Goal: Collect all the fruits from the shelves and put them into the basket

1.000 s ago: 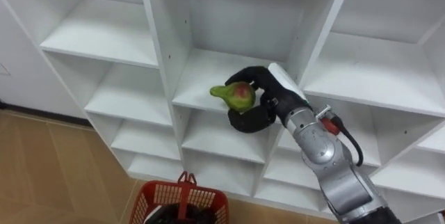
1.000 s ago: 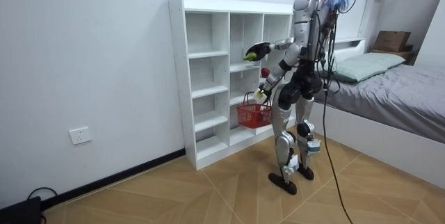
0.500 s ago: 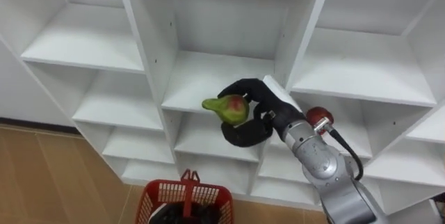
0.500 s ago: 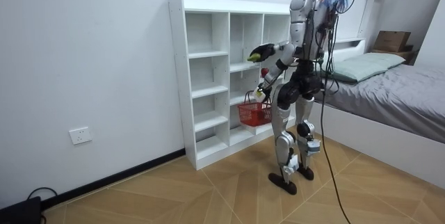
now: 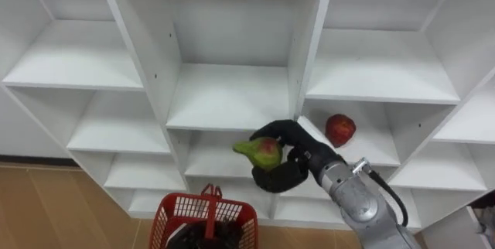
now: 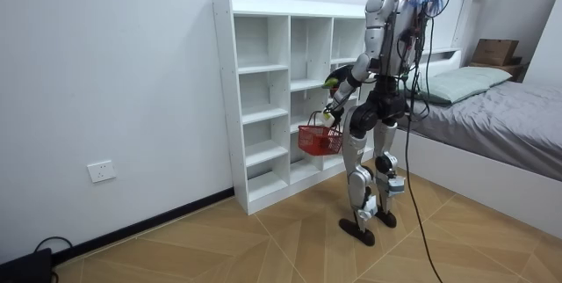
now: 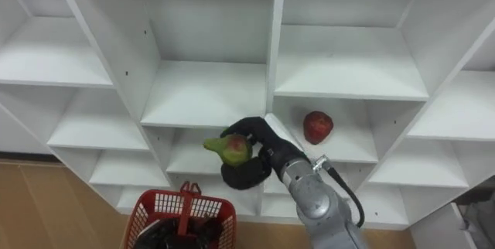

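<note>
Right hand (image 5: pixel 294 158) comes in from lower right of the eye view, black fingers curled over the top of a green pear (image 5: pixel 263 152) with a red blush, thumb under it. The grip is closed round the fruit. The pear sits just below frame centre, in front of the middle column of the white closet (image 5: pixel 232 98), level with the front edge of a shelf board, stem end pointing toward frame left. It is clear of the shelves and touches only the hand.

A red apple (image 5: pixel 340 128) rests on the shelf in the compartment right of centre, above and right of the hand, well apart from the pear. The other compartments in view are bare white boards.

A red plastic basket (image 5: pixel 174 216) is at bottom centre-left, red handle upright, directly below and slightly left of the pear. The dark shape over it is the left hand, holding the handle. Wood floor (image 5: pixel 46 202) is at lower left.

In the room view the robot stands upright facing the closet, right arm bent with the pear at chest height near the middle shelves. The basket hangs off the floor from the left hand (image 6: pixel 330 118), in front of the lower shelves. A bed (image 6: pixel 500 112) with grey cover is at the room view's right, behind the robot.
</note>
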### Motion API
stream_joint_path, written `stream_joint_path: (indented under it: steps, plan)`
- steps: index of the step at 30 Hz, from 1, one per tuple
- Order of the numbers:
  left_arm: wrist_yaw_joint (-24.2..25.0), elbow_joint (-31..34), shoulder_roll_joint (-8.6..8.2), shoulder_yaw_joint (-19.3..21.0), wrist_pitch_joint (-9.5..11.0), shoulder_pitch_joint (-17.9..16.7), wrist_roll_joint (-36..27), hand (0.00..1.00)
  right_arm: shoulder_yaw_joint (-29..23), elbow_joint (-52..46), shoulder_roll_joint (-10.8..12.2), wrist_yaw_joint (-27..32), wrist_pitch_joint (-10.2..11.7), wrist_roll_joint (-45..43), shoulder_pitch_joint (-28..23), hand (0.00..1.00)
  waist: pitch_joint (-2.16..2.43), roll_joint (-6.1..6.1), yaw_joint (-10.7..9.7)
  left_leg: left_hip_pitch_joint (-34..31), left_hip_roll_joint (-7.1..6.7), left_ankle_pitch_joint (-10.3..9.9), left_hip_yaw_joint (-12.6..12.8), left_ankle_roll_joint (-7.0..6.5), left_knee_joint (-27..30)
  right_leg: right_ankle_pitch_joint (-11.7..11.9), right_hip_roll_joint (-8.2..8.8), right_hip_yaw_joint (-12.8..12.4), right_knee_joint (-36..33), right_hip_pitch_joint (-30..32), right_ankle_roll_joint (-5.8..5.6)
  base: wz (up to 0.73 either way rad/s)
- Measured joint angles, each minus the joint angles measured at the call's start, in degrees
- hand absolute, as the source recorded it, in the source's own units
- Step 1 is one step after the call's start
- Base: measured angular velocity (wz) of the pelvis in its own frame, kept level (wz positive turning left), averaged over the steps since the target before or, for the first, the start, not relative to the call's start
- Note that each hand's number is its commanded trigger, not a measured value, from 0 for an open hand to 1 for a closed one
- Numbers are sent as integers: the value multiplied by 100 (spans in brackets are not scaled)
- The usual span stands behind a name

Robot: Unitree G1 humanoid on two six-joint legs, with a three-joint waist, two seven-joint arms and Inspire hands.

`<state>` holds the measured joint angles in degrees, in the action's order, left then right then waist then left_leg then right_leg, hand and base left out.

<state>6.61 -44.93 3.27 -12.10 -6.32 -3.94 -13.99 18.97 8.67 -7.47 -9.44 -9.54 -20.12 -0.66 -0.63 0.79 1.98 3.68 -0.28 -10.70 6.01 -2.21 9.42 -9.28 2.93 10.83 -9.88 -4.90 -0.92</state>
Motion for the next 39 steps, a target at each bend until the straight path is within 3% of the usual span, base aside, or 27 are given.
stream_joint_path:
  steps: [4, 20, 25, 30, 35, 39]
  plan:
    - [-19, 1, 9, -15, 0, 0, 3, 100, -4, 28, -77, 5, 0, -16, -256, 100, -30, 53, -9, -28, 0, 0, 0, 0, 15, 0, -2, 2, 3, 35, 0, 0]
    - [-97, 5, 37, 10, -3, 0, 8, 100, 4, 948, -92, 103, -5, -17, -359, 100, -4, 98, 0, -90, -3, 0, 1, 0, 17, 0, -2, 17, 9, 91, 0, 0]
    - [-97, 60, 26, -5, -2, 8, 9, 100, 2, 1294, -42, 114, -1, -61, -371, 100, 50, 106, 27, -98, -2, 0, -1, 1, 23, 0, -3, 11, 8, 97, 0, 0]
    - [-101, 161, 38, -10, 1, 19, 9, 100, 5, 1555, 53, 106, 3, -65, -370, 100, 59, 86, 24, -94, -3, 0, 0, 1, 21, 0, -3, 1, 8, 100, 0, 0]
    - [-101, 161, 52, -70, 3, 18, 10, 100, 7, 1753, 53, 109, 18, -63, -351, 100, 47, 73, 24, -95, -1, 0, 0, 0, 19, 0, -4, 2, 8, 102, 0, 0]
    - [-98, 161, 47, -182, 5, 18, 10, 100, 10, 2016, 55, 85, 18, -64, -327, 100, 8, 70, 57, -100, -4, 0, 0, 0, 15, 0, -4, 1, 9, 110, 0, 0]
